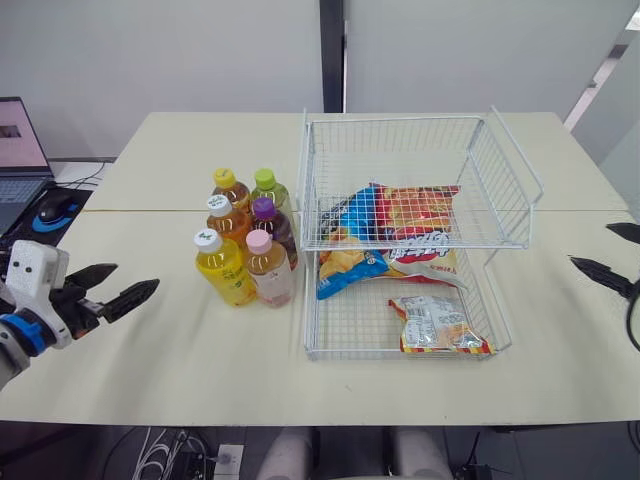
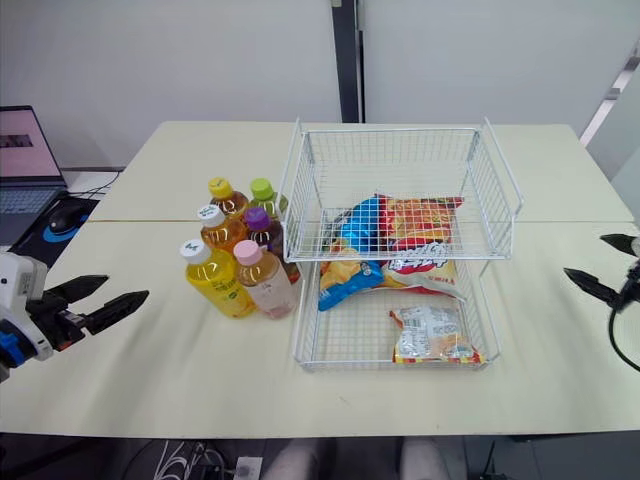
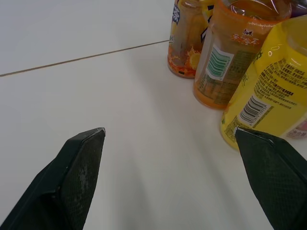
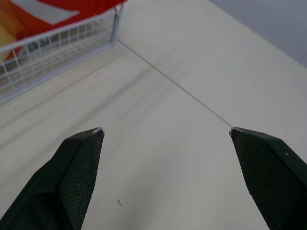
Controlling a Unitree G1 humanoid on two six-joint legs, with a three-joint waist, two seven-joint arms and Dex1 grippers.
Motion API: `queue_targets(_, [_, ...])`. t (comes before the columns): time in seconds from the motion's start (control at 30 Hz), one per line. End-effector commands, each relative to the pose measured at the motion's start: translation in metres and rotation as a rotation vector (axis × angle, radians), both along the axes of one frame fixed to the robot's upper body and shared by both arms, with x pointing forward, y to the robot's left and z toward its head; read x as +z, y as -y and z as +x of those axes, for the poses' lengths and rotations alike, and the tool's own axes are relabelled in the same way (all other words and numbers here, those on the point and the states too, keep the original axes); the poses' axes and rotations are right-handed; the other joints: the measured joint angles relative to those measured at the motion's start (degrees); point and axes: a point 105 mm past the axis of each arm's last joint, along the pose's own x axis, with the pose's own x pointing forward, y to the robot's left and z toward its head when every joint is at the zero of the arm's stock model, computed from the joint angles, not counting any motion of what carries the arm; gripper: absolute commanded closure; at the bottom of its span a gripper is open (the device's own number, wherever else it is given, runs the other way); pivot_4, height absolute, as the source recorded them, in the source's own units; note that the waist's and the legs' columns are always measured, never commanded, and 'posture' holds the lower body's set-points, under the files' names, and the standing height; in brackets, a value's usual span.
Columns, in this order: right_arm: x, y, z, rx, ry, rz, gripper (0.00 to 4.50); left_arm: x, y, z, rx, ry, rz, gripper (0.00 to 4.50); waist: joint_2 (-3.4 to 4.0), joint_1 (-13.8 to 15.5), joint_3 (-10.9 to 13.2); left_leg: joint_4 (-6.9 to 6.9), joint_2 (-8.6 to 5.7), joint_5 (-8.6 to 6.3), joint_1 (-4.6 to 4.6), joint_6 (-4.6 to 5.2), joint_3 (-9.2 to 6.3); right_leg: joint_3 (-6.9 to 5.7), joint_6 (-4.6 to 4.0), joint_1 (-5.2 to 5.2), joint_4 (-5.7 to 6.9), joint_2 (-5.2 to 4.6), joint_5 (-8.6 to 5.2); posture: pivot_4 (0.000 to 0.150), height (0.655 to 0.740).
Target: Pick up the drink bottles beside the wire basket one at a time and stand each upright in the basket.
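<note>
Seen from the head, six drink bottles (image 1: 245,240) stand clustered at the wire basket's (image 1: 400,150) nine o'clock, outside it. The basket holds chip bags (image 1: 400,228) and a small packet (image 1: 440,323). The left gripper (image 1: 136,277) gapes empty at the bottles' eight o'clock. The right gripper (image 1: 590,245), partly cut off by the frame edge, is spread empty at the basket's three o'clock. In the left wrist view the bottle caps are cropped. In the right wrist view a basket corner is cut off.

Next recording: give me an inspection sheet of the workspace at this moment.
Surface: pale table, no spills seen.
Job's things: six bottles standing in a cluster left of the wire basket; none inside it.
Clutter: chip bags and a small packet in the basket; laptop and mouse off the table's left end.
Grippers: left gripper open, near the bottles; right gripper open, right of the basket; both empty.
Cables: loose cables below the table's front edge.
Surroundings: plain wall with a dark post.
</note>
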Motion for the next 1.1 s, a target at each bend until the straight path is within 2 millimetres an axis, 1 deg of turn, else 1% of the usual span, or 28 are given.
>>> queue_targets(0.03, [0.072, -0.024, -0.022, 0.118, 0.139, 0.086, 0.0, 0.01, 0.005, 0.003, -0.016, 0.031, 0.009, 0.03, 0.01, 0.0, 0.0, 0.01, 0.01, 0.0, 0.01, 0.0, 0.0, 0.0, 0.0, 0.0, 0.0, 0.0, 0.0, 0.15, 0.74])
queue_targets(0.07, [0.087, -0.036, -0.028, 0.169, 0.154, 0.13, 0.0, 0.011, 0.006, 0.004, -0.022, 0.03, 0.012, 0.03, 0.05, -0.1, 0.0, 0.02, 0.03, 0.0, 0.01, 0.0, 0.02, 0.01, 0.0, 0.0, 0.01, -0.02, 0.0, 0.15, 0.74])
queue_targets(0.13, [0.107, -0.054, -0.033, 0.237, 0.176, 0.186, 0.0, 0.011, 0.007, 0.006, -0.032, 0.027, 0.015, 0.03, 0.06, -0.1, 0.0, 0.02, 0.14, 0.0, 0.04, 0.0, 0.06, 0.03, -0.02, 0.0, 0.0, -0.1, 0.02, 0.15, 0.74])
queue_targets(0.23, [0.125, -0.079, -0.036, 0.325, 0.19, 0.212, 0.0, 0.012, 0.008, 0.008, -0.041, 0.023, 0.016, 0.03, 0.02, -0.2, 0.0, 0.01, 0.3, -0.01, 0.03, -0.01, 0.06, -0.03, -0.05, 0.0, -0.06, -0.02, 0.0, 0.15, 0.74])
queue_targets(0.27, [0.13, -0.092, -0.037, 0.378, 0.191, 0.224, 0.0, 0.012, 0.009, 0.008, -0.041, 0.028, 0.021, 0.03, 0.02, -0.2, 0.0, 0.01, 0.34, -0.02, 0.03, -0.04, 0.07, -0.04, -0.12, 0.0, -0.1, -0.01, 0.03, 0.15, 0.74])
queue_targets(0.3, [0.134, -0.11, -0.037, 0.451, 0.188, 0.222, 0.0, 0.013, 0.009, 0.009, -0.039, 0.033, 0.023, 0.03, 0.02, -0.2, 0.0, 0.01, 0.34, -0.03, 0.01, -0.05, 0.07, -0.05, -0.16, -0.01, -0.13, -0.01, 0.05, 0.15, 0.74])
queue_targets(0.4, [0.139, -0.156, -0.035, 0.658, 0.164, 0.227, 0.0, 0.014, 0.01, 0.004, -0.034, 0.04, 0.024, 0.03, 0.04, -0.4, 0.0, -0.01, 0.34, -0.03, -0.02, -0.05, 0.22, 0.07, -0.16, -0.12, -0.13, -0.03, 0.08, 0.15, 0.74])
queue_targets(0.5, [0.135, -0.183, -0.034, 0.79, 0.127, 0.212, 0.0, 0.014, 0.009, -0.002, -0.025, 0.038, 0.033, 0.03, 0.0, -0.2, 0.0, -0.03, 0.45, -0.06, -0.05, -0.09, 0.22, -0.03, -0.19, -0.13, -0.22, -0.01, 0.1, 0.15, 0.74])
queue_targets(0.57, [0.128, -0.198, -0.034, 0.866, 0.088, 0.19, 0.0, 0.014, 0.009, -0.009, -0.018, 0.036, 0.039, 0.03, 0.0, -0.2, 0.0, -0.03, 0.47, -0.12, -0.07, -0.11, 0.23, -0.03, -0.19, -0.13, -0.31, 0.02, 0.1, 0.15, 0.74])
queue_targets(0.67, [0.119, -0.218, -0.034, 0.956, 0.045, 0.171, 0.0, 0.016, 0.011, -0.022, -0.013, 0.032, 0.044, 0.03, 0.0, 0.0, 0.0, -0.02, 0.46, -0.18, -0.14, -0.08, 0.26, -0.02, -0.17, -0.18, -0.37, 0.01, 0.11, 0.15, 0.74])
queue_targets(0.83, [0.109, -0.239, -0.035, 1.048, -0.035, 0.151, 0.0, 0.022, 0.02, -0.036, -0.023, 0.022, 0.04, 0.03, 0.0, 0.4, 0.0, -0.01, 0.48, -0.19, -0.17, -0.09, 0.22, -0.06, -0.18, -0.2, -0.38, 0.03, 0.11, 0.15, 0.74])
queue_targets(0.93, [0.109, -0.248, -0.034, 1.083, -0.054, 0.15, 0.0, 0.029, 0.03, -0.039, -0.035, 0.034, 0.031, 0.03, -0.01, 0.6, 0.0, 0.01, 0.5, -0.2, -0.16, -0.09, 0.22, -0.05, -0.18, -0.19, -0.38, 0.06, 0.12, 0.15, 0.74])
queue_targets(1.0, [0.111, -0.25, -0.033, 1.103, -0.03, 0.148, 0.0, 0.035, 0.032, -0.036, -0.014, 0.068, 0.036, 0.03, -0.01, 0.8, 0.0, 0.03, 0.52, -0.2, -0.16, -0.1, 0.22, -0.06, -0.19, -0.18, -0.38, 0.09, 0.12, 0.15, 0.74])
queue_targets(1.1, [0.109, -0.252, -0.031, 1.112, -0.034, 0.156, 0.0, 0.044, 0.045, -0.031, -0.023, 0.104, 0.013, 0.03, -0.01, 1.2, 0.0, 0.04, 0.55, -0.2, -0.15, -0.1, 0.22, -0.06, -0.2, -0.17, -0.38, 0.18, 0.15, 0.15, 0.74])
